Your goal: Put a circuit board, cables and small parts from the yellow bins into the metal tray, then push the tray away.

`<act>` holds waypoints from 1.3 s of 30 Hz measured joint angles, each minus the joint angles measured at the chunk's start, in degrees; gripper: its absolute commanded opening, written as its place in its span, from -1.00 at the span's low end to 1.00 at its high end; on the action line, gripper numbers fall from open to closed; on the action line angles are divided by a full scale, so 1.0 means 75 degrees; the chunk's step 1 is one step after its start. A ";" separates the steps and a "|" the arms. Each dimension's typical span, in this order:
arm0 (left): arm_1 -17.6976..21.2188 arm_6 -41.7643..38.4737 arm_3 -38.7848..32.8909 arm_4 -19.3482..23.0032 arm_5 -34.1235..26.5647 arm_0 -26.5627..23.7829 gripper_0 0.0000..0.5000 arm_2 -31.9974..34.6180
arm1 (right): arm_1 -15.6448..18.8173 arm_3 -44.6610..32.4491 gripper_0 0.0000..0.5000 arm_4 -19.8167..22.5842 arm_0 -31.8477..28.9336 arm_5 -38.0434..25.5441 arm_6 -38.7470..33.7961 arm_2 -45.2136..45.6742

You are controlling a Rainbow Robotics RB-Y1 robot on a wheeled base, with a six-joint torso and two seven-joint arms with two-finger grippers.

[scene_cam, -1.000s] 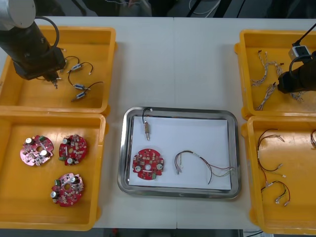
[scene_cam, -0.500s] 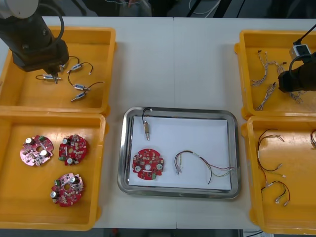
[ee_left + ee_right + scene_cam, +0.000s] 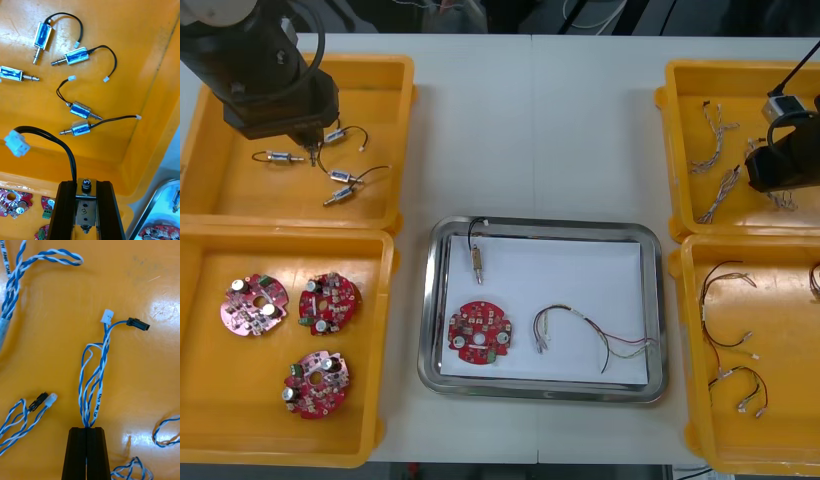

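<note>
Our left gripper (image 3: pixel 85 184), over the far-left yellow bin (image 3: pixel 398 100), clamps a rigid small metal part (image 3: pixel 86 195) by its body. Our right gripper (image 3: pixel 89 429), in the far-right yellow bin (image 3: pixel 672 150), pinches a limp, light twisted blue and white cable (image 3: pixel 98 369) by its bunched strands.

Bright, even light falls from above on the pale tabletop (image 3: pixel 580 130); shadows are soft and short. White glare patches sit on the glossy floor of the far right yellow bin (image 3: pixel 162 309), and the rim of the metal tray (image 3: pixel 545 224) gleams. The room beyond the tabletop's far edge is dark.
</note>
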State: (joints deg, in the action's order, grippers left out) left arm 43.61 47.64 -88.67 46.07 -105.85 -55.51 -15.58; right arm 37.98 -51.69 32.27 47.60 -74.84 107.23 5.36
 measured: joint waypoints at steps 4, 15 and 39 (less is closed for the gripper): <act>-0.0002 -0.0001 -0.0202 0.0066 -0.0035 0.0000 -1.00 -0.0001 | 0.0084 -0.0062 -1.00 -0.0002 0.0179 -0.0593 0.0001 0.0000; -0.0662 -0.0014 -0.0518 -0.0398 -0.0207 -0.0062 -1.00 -0.0094 | 0.0305 -0.1618 -1.00 -0.0029 0.0216 -0.2955 0.0001 0.0494; -0.1178 -0.0108 -0.0532 -0.0489 -0.0262 -0.0420 -1.00 -0.0580 | 0.0712 -0.5372 -1.00 0.1063 -0.0272 -0.4659 -0.0002 0.1084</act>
State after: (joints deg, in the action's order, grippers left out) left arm 34.78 46.83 -92.66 42.40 -107.81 -58.66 -19.94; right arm 43.32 -91.99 40.24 45.56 -109.78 107.21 13.48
